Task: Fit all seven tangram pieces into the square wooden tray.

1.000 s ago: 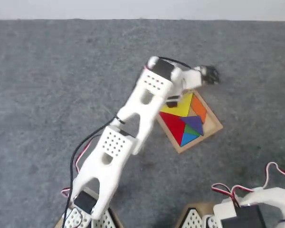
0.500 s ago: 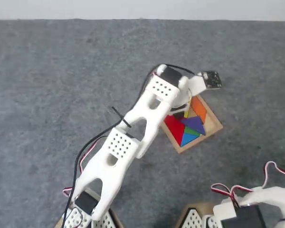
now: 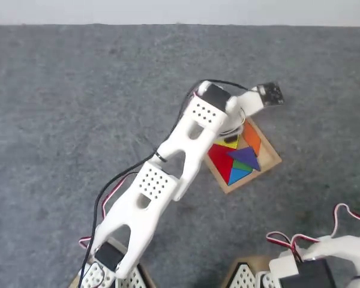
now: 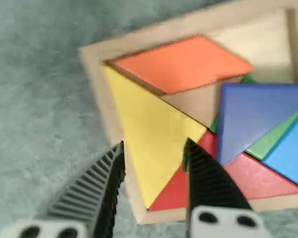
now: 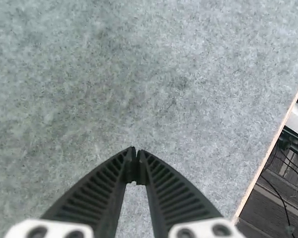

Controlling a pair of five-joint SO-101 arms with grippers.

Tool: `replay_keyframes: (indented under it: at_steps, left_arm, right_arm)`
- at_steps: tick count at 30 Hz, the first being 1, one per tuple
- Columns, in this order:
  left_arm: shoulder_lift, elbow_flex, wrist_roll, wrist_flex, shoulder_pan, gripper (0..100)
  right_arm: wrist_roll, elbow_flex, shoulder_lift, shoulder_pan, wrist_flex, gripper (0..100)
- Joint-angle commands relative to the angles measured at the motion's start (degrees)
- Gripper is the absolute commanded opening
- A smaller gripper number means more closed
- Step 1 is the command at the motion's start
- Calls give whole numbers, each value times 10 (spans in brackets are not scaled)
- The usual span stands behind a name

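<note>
Left arm (image 3: 168, 180): is leaning farther over the tray than a second ago, its wrist now covering most of the yellow triangle in the high view.
Table (image 3: 66, 90): is lying under grey felt, carrying both arms at its near edge.
Right arm (image 3: 324, 258): is sitting folded at the table's near right corner.
Square wooden tray (image 4: 103, 94): is resting turned corner-on, right of the table's middle, with patches of bare wood showing inside.
Yellow triangle (image 4: 144, 124): is lying flat along one tray wall, touching the red one.
Red triangle (image 4: 253, 178): is lying along the adjoining wall.
Orange parallelogram (image 4: 184, 64): is sitting in the corner beside the yellow triangle's tip.
Purple triangle (image 3: 246, 157): is lying tilted, overlapping the green and red pieces.
Light blue triangle (image 4: 290, 156): is lying just beside the green piece (image 4: 268, 144).
Left gripper (image 4: 154, 146): is hanging spread above the yellow triangle, one finger over the tray rim, the other over the yellow-red seam; contact cannot be told.
Right gripper (image 5: 135, 151): is hovering over bare felt, fingers pressed together.
</note>
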Motion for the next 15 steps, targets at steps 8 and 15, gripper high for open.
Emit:
replay_keyframes:
  at_steps: [8, 15]
  left_arm:
    - [-152, 106, 85, 24, 37, 122]
    - [-303, 293, 117, 19, 47, 94]
  right_arm:
    - [-5, -7, -29, -9, -1, 9]
    - [-2, -7, -30, -33, 3, 9]
